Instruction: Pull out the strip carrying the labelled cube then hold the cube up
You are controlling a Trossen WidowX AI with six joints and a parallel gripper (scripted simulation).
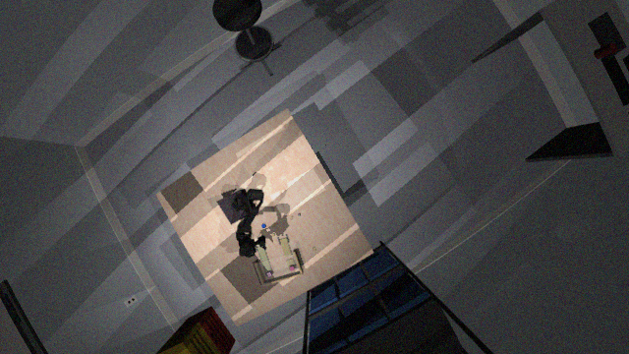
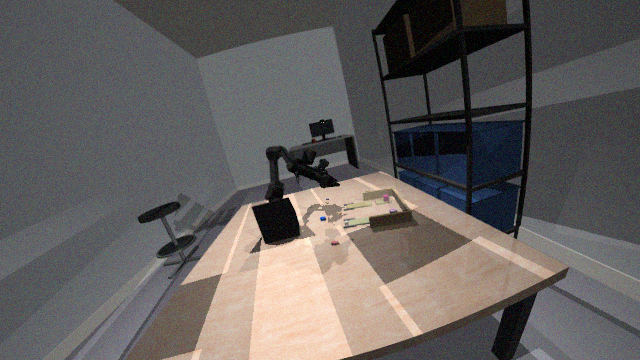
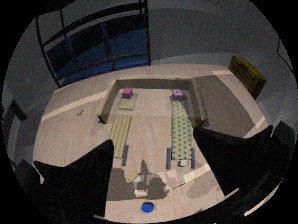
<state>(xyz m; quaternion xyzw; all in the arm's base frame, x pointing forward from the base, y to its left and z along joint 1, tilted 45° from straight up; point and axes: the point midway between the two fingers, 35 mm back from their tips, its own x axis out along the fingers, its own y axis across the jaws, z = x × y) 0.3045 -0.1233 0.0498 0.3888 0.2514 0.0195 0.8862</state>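
Note:
Two pale green strips lie side by side on the table, their far ends inside a low open-fronted tray [image 3: 107,106] [image 2: 390,219] [image 1: 260,277]. The left strip [image 3: 119,132] [image 1: 262,257] [image 2: 359,205] and the right strip [image 3: 180,135] [image 1: 286,248] [image 2: 356,222] each carry a small pink cube at the far end: the left cube [image 3: 127,91] and the right cube [image 3: 177,92]. I cannot read a label or see a cut. My gripper [image 3: 153,137] [image 1: 260,241] [image 2: 332,184] is open and empty, above the table short of the strips' near ends.
A small blue piece [image 3: 147,207] [image 1: 263,225] [image 2: 323,218] lies under the gripper. A pink piece [image 2: 334,243] lies nearer the front. A black box [image 2: 276,220] stands by the arm's base. A tall shelf rack [image 2: 467,125] stands beside the table [image 2: 300,300].

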